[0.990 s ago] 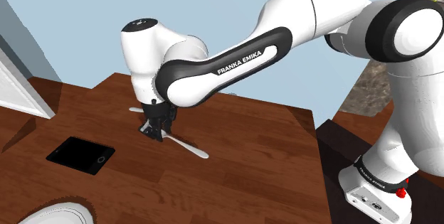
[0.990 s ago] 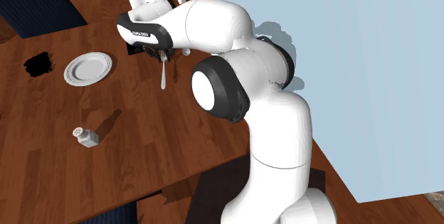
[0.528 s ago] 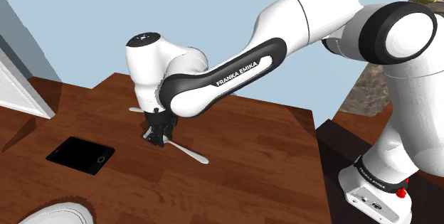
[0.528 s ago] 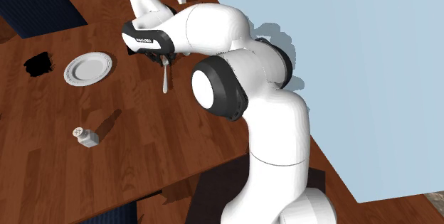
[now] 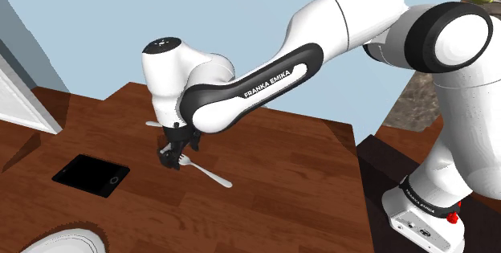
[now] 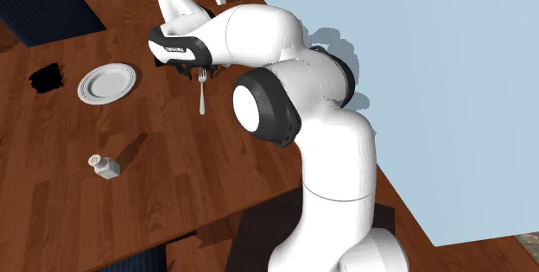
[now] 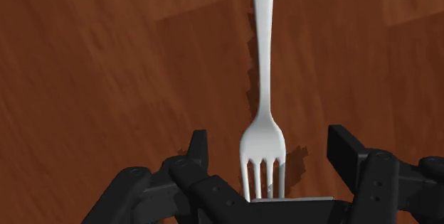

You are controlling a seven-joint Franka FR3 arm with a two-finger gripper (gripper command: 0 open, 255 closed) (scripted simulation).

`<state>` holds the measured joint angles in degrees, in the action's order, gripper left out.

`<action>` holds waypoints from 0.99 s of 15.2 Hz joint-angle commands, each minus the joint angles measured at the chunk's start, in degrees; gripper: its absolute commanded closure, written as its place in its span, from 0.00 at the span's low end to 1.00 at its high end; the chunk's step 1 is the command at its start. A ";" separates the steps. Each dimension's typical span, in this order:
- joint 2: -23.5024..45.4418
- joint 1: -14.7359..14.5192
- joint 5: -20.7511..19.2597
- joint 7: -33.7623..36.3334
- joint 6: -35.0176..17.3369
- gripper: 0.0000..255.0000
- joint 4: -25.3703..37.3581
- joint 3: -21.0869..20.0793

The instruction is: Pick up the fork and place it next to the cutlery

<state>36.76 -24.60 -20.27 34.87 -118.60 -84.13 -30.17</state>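
The jaws stand wide apart astride the tines of the white fork (image 7: 265, 94), touching neither side. It seems to lie flat on the wooden tabletop (image 7: 107, 59). Light, stiff, probably slick; the narrow neck looks the surest hold.

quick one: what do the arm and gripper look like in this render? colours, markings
Arm: glossy white shells with dark grey-black joints, and white FRANKA EMIKA lettering on the black forearm band. Gripper: all black, two blocky fingers. Small red knob beside the base.
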 commanded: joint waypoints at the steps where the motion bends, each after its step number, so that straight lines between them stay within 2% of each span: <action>1: 0.00 0.00 0.00 0.00 0.00 0.00 0.00 0.00; 4: 0.00 0.00 0.00 0.00 0.00 0.00 0.00 0.00; 8: -2.96 0.39 1.65 -1.02 5.42 0.00 2.76 -1.10; 15: -2.96 0.39 1.66 -1.02 5.41 0.00 2.76 -1.10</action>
<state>33.81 -24.21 -18.62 33.86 -113.20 -81.37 -31.27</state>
